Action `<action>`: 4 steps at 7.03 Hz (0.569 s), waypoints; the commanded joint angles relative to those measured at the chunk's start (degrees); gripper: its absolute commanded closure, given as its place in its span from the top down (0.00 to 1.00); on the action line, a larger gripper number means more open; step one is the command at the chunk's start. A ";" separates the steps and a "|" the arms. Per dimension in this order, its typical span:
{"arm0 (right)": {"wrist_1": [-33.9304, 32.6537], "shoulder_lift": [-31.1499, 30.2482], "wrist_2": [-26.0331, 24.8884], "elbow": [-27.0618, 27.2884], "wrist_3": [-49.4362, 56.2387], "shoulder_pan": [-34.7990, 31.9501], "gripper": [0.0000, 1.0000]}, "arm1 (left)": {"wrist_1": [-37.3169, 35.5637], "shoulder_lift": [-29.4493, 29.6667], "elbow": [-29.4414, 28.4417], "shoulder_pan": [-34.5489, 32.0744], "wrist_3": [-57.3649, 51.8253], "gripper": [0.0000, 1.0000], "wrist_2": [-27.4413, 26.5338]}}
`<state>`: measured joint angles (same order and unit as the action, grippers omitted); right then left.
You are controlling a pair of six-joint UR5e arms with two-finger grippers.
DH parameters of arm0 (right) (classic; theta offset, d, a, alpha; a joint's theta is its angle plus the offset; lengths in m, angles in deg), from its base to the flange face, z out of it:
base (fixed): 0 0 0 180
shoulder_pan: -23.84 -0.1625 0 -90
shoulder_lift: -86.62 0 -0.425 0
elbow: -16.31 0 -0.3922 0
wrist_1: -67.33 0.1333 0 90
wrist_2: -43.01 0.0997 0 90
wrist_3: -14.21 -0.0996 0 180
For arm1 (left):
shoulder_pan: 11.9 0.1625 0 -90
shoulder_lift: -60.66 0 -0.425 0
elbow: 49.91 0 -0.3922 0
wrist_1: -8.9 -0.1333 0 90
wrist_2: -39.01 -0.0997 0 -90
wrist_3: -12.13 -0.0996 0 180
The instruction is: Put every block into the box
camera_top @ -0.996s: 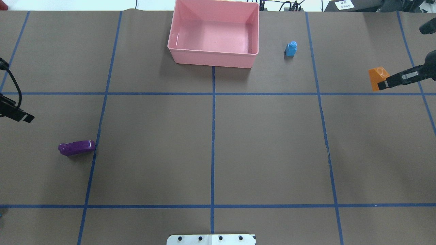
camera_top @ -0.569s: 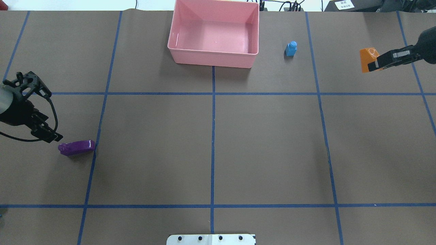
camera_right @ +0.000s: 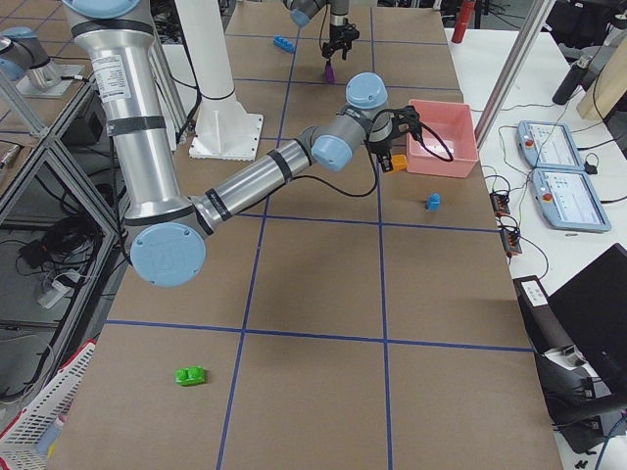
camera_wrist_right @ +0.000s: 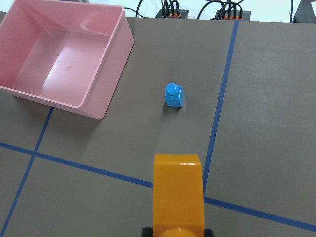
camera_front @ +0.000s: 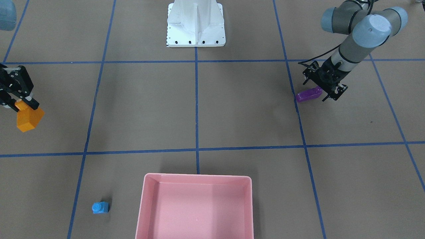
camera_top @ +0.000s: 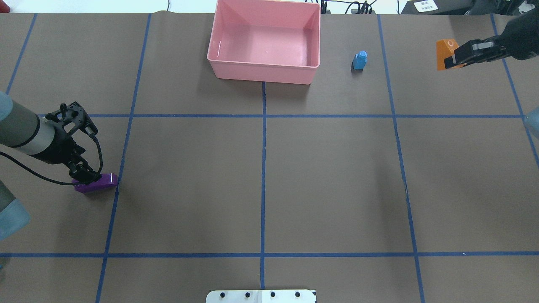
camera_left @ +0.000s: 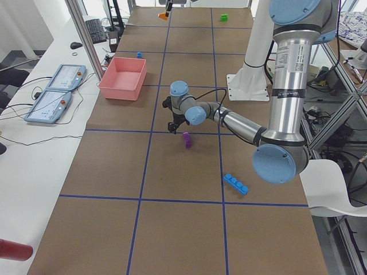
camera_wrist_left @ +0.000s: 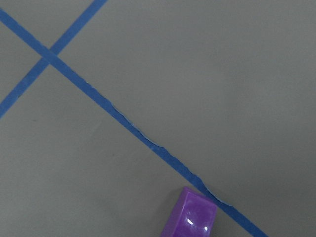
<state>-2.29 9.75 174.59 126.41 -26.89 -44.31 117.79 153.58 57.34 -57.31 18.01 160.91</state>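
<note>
five toy blocks, all outside the box. the orange block [camera_top: 443,54] is pinched at one end between the closed jaws of the right gripper [camera_top: 452,59] and juts out past the fingertips, lifted clear of the table [camera_top: 328,176]. ahead of those jaws, the small blue block [camera_top: 359,60] stands upright on the table, stud on top. it lies between the jaws and the pink box [camera_top: 261,73], which sits further on and well apart from them, its open top facing up.

the purple block [camera_top: 99,184] lies on its side on the table, right beside a blue tape line. the left gripper [camera_top: 86,174] hangs over one end of it, fingertips pointing down, and the rest of the block sticks out past the jaws toward the table's middle. the left jaws look spread apart and not closed on the block, though the views of them are poor, and whether a fingertip touches the block cannot be told.

the long blue block [camera_left: 236,183] lies flat on the table behind the left jaws, well apart from them, toward the table end on the robot's left. the green block [camera_right: 191,375] lies far behind the right jaws, near the opposite table end.

the white robot base [camera_front: 196,23] stands at the table's edge between the two arms. blue tape lines divide the brown tabletop into squares.
</note>
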 commanded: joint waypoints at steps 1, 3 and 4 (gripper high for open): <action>0.02 8.19 -0.18 -5.66 -4.24 0.12 0.00 | 0.09 0.16 -0.90 1.90 0.00 1.00 -1.58; 0.11 13.74 -0.61 -10.94 -4.34 1.26 0.00 | 0.09 0.07 -1.61 2.78 0.00 1.00 -1.67; 0.02 16.37 -2.36 -12.53 -4.34 2.31 0.00 | 0.09 -0.02 -2.13 3.13 0.00 1.00 -1.67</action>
<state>-2.22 22.87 173.64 116.21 -31.11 -43.02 117.90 153.63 55.72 -54.69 18.02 159.30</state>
